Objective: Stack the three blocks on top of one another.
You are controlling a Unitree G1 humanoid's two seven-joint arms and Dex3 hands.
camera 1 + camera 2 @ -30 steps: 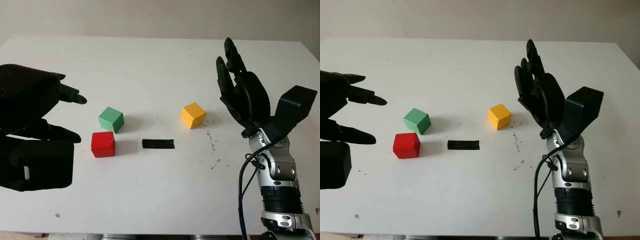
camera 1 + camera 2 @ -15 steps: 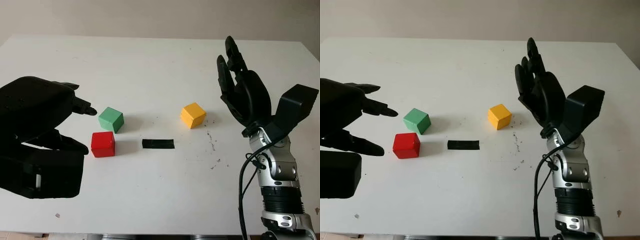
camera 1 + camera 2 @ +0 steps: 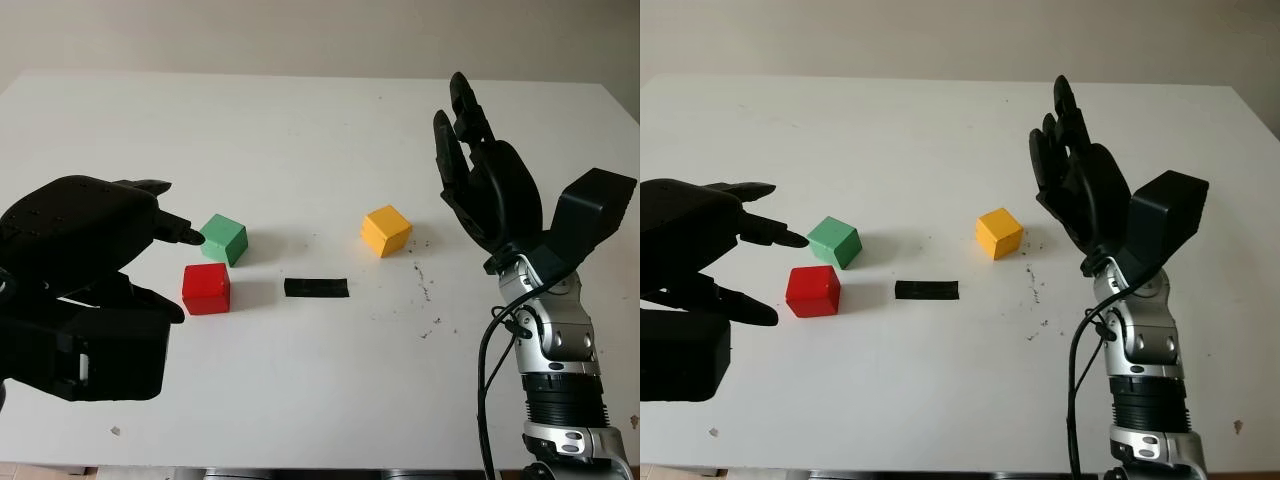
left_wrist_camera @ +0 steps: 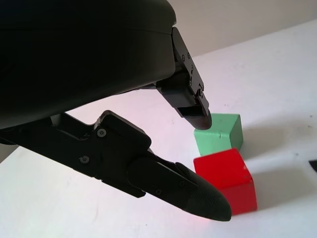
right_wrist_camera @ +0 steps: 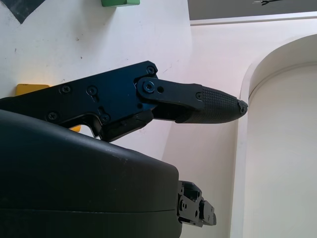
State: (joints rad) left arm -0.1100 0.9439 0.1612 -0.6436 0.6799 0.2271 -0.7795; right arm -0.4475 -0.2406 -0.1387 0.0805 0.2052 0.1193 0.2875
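- A strip of black tape (image 3: 316, 287) lies flat on the white worktop (image 3: 300, 130), between the red block (image 3: 206, 288) and the yellow block (image 3: 386, 230) — nothing covers any block.
- The green block (image 3: 223, 239) sits just behind the red one, toward the left edge; the yellow block stands well apart, nearer the right edge.
- The left hand (image 3: 95, 270) is open, empty, close beside the red and green blocks; one of its fingers (image 4: 195, 106) points at the green block.
- The right hand (image 3: 487, 190) is open, raised beside the yellow block.
- Since a second ago the left hand has moved in toward the two blocks; the right hand has stayed put.
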